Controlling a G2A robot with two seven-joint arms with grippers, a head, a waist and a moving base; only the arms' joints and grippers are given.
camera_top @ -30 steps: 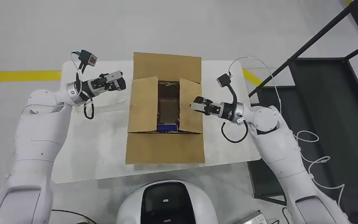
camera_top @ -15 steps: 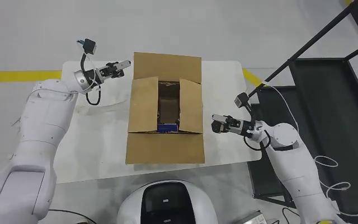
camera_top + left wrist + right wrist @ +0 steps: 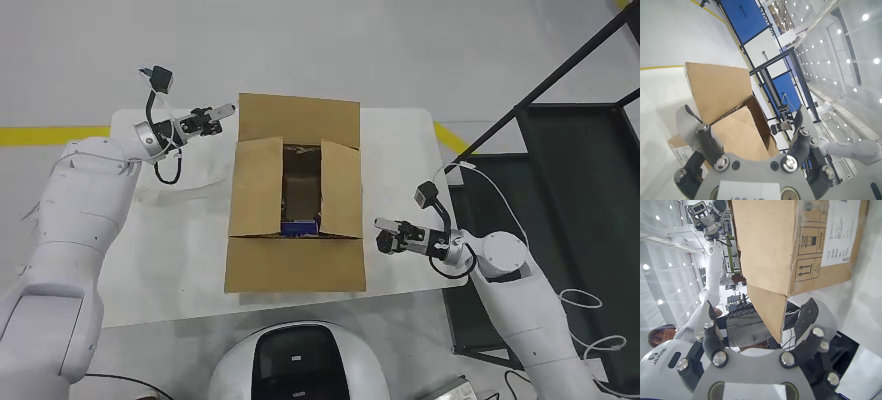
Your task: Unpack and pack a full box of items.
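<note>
While the cardboard box (image 3: 295,268) sat in the middle of the table (image 3: 170,270) with its end flaps open, both arms hung outside it. The left gripper (image 3: 224,111) was just off the far left corner and the right gripper (image 3: 380,238) just beside the near right corner, each with fingers spread and nothing held. The box looked packed and partway closed, with the blue item (image 3: 299,228) lying down in the near end of the opening. The side flaps (image 3: 341,190) leaned inward and left only a narrow slot. The next move therefore probably called for pushing a side flap out flat, then dropping one gripper straight down the slot to the blue item without snagging cardboard. The top view gave the inside of the box and both arms' places around it. The right wrist view gave instead the box's outer wall with its label (image 3: 836,232), and a flap's edge standing between the spread fingers, not pinched as far as could be told. The left wrist view showed the far flap (image 3: 715,89) folded back and the right gripper far off beyond the box.
</note>
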